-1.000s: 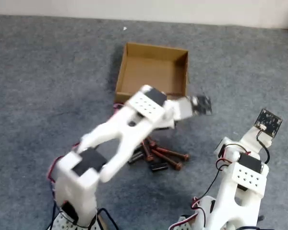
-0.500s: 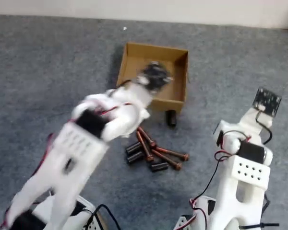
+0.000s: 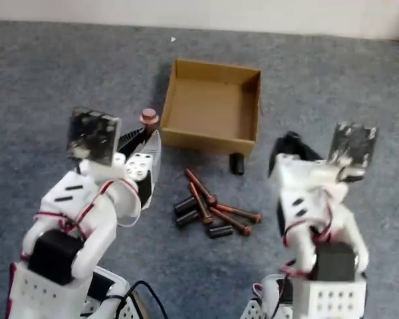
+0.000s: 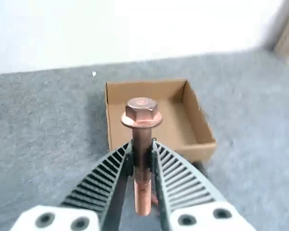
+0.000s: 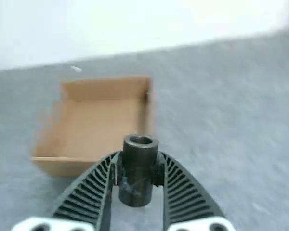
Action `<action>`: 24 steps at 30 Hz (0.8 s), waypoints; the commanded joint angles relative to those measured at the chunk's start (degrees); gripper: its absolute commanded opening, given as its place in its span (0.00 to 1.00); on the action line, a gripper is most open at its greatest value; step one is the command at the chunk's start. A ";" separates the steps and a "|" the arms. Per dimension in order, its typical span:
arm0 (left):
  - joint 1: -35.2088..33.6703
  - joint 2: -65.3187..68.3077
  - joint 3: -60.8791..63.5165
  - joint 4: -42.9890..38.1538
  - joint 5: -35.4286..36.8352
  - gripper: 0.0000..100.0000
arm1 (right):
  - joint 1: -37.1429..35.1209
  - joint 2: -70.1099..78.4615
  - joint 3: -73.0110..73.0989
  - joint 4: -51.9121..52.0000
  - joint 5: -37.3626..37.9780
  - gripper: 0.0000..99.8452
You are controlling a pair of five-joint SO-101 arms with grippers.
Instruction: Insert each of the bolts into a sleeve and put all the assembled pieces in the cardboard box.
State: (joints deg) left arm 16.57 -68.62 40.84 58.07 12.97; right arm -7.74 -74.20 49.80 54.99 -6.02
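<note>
1. A copper-coloured bolt (image 4: 141, 120) is being gripped by the left gripper (image 4: 142, 147). The gripper's fingers are being pressed shut on the shank just under the hexagonal head.
2. This bolt is being held upright with its head on top. The lower end of its shank is showing below the fingers in the left wrist view.
3. In the high view, the left gripper (image 3: 148, 143) is being held above the grey desk (image 3: 66, 66). The head of the bolt (image 3: 148, 118) is being kept just outside the near left corner of the cardboard box (image 3: 206, 139).
4. A black sleeve (image 5: 139, 149) is being clamped by the right gripper (image 5: 138, 161). The fingers are being closed against its sides, and the open bore is being turned upward.
5. In the high view, the right arm is being held over the desk to the right of the box, close to its near right corner.
6. The cardboard box is lying open-topped at the far middle of the desk, between the two arms and beyond them.
7. Several loose bolts (image 3: 216, 203) are lying crossed in a small pile on the desk in front of the box. Three loose sleeves (image 3: 185, 205) are lying among them and at the pile's edges.
8. A single sleeve (image 3: 237, 163) is lying apart from the pile, just in front of the box's near wall.
</note>
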 commanded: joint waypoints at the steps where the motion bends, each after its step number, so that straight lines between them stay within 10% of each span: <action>1: -0.84 -6.55 2.86 -5.27 6.95 0.00 | -6.99 -6.20 5.58 -6.11 0.09 0.00; 16: 0.40 -20.79 17.45 -20.84 17.49 0.00 | -27.38 -28.70 34.86 -21.58 13.27 0.00; 24: 11.91 -23.43 22.55 -20.57 16.26 0.00 | -31.69 -30.73 39.69 -21.85 19.69 0.00</action>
State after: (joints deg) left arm 24.04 -90.77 62.90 39.34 29.76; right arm -38.33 -104.00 89.98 35.56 12.09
